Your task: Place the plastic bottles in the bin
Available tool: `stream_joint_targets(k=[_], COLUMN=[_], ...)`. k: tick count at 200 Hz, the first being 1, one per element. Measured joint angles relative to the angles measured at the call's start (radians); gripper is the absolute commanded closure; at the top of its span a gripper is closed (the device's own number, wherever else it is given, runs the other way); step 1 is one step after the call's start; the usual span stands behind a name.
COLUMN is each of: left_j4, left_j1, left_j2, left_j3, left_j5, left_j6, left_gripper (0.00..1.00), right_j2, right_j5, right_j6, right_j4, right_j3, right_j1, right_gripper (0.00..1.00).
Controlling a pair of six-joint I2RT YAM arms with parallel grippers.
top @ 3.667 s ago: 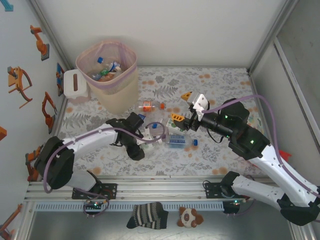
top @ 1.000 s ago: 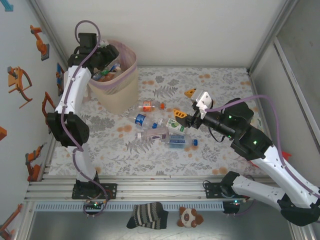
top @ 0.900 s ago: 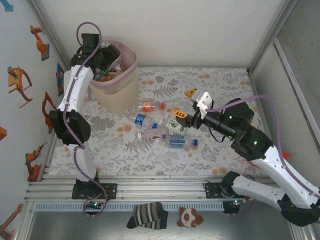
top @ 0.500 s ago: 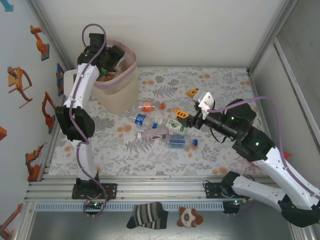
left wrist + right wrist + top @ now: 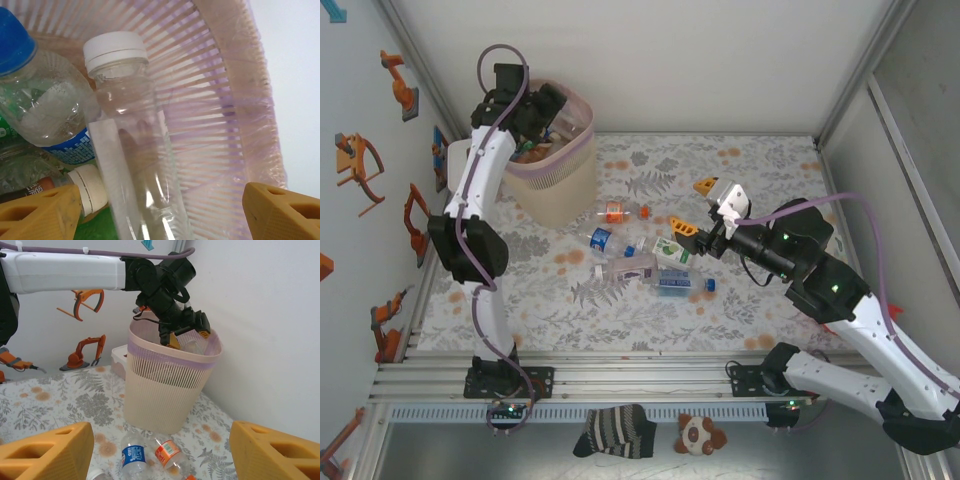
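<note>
Clear plastic with a white cap, the bottle (image 5: 130, 150) is lying inside the bin (image 5: 165, 390) between the wide-open, empty fingers (image 5: 40, 215) of our left hand (image 5: 161, 212), and we are judging that a careless lift could snag the pink liner (image 5: 170, 357) and tip the bin.

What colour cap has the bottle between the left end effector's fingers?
White; the cap shows best in left wrist view.
</note>
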State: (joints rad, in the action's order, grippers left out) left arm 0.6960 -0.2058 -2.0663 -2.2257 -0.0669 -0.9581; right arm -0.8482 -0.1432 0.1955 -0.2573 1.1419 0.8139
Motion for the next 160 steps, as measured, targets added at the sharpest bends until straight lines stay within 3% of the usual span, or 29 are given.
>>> stream_joint_targets(k=[37, 108, 160], left_j4=[-0.004, -0.119, -0.121], left_j1=[0.003, 0.005, 0.010], left_j2=[0.034, 0.065, -0.086], left_j3=[0.001, 0.029, -0.077], left_j5=[0.012, -0.032, -0.111], left_j6=[0.008, 0.032, 0.019], left_gripper=[0.34, 0.85, 0.94], right_j2=[0.006, 0.009, 0.010], right_j5=[0.000, 0.000, 0.000], right_j6=[0.000, 0.000, 0.000], right_j4=[0.000, 0.000, 0.000], right_j3=[0.000, 0.001, 0.013], right_j1=[0.000, 0.000, 0.000], right_gripper=[0.29, 0.30, 0.30])
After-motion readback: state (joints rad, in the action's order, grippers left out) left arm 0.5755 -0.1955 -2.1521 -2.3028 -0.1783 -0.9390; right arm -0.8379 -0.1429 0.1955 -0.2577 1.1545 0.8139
